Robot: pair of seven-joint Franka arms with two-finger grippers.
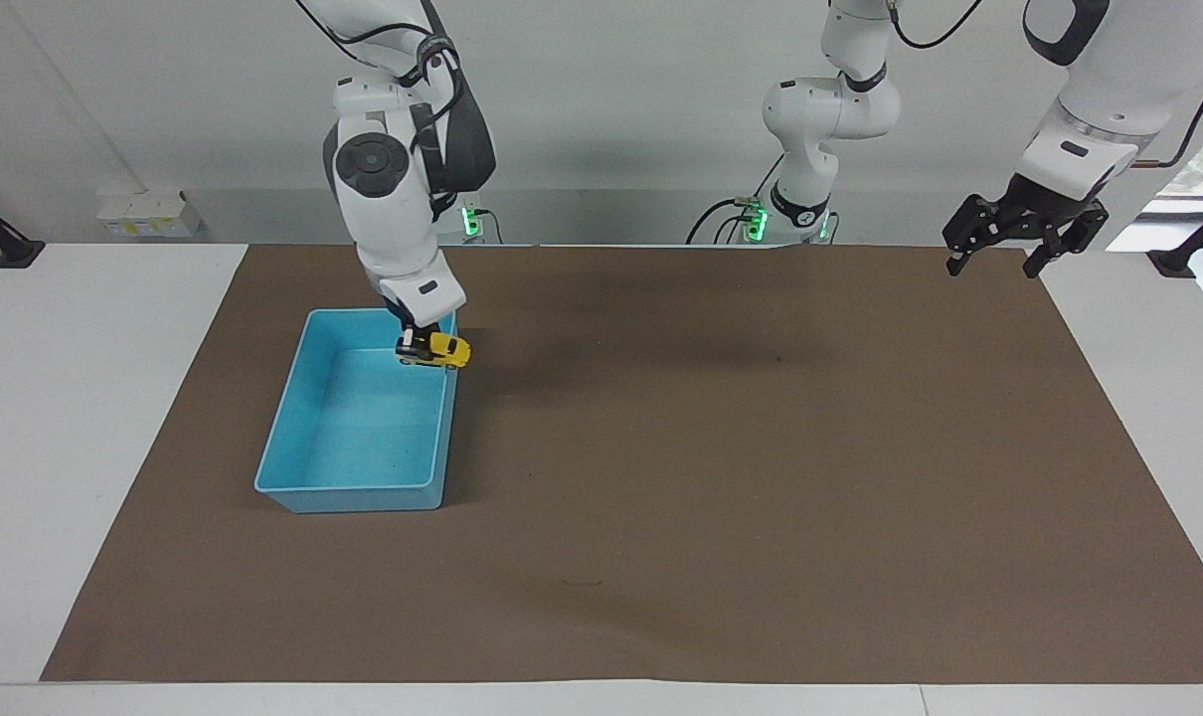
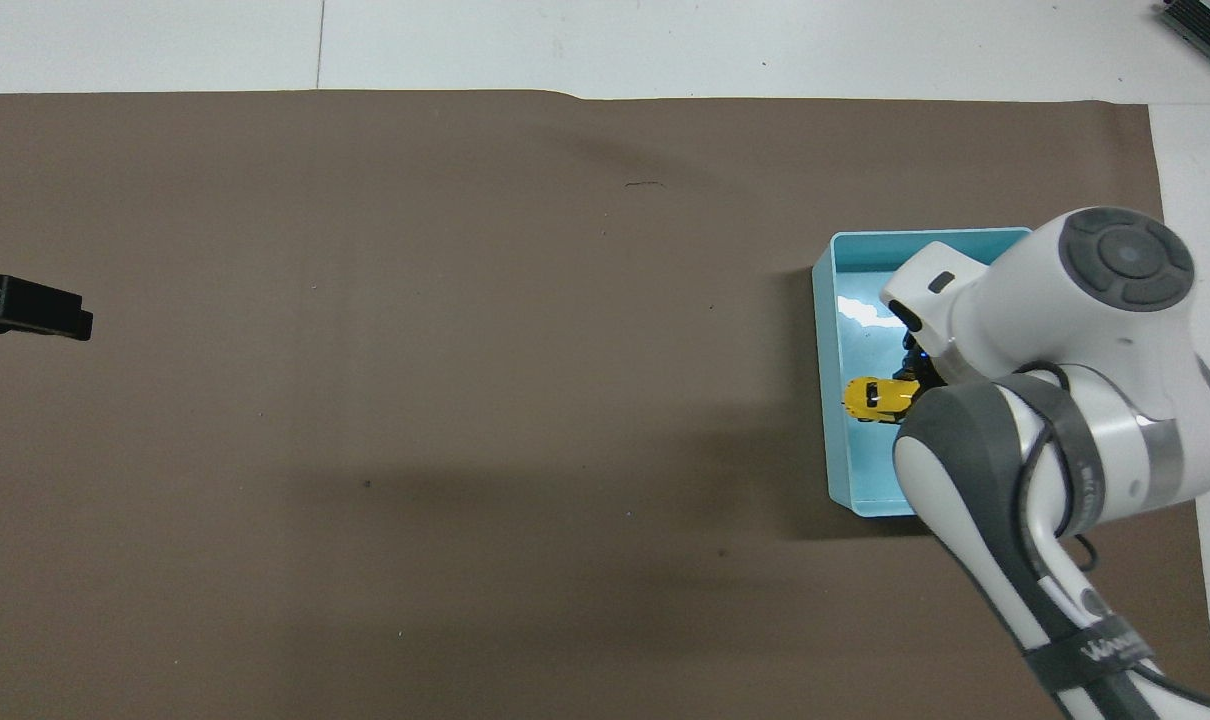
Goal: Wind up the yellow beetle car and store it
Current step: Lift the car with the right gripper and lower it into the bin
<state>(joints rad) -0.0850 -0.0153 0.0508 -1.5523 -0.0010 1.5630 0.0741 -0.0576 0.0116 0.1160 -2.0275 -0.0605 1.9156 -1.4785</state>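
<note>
Yellow beetle car [image 1: 434,350] hangs in my right gripper [image 1: 417,342], whose fingers are clamped on one end of it, over the light blue bin [image 1: 288,438] at the wall on the left arm's side. I judge the risk is here: held only by its end, the car can tilt or slip, and if I release too early it can hit the rim and fall onto the brown mat [image 1: 721,477] outside. Nothing else stands in my way. My left gripper [image 1: 1025,237] waits with fingers apart above the mat's edge at its own end.
</note>
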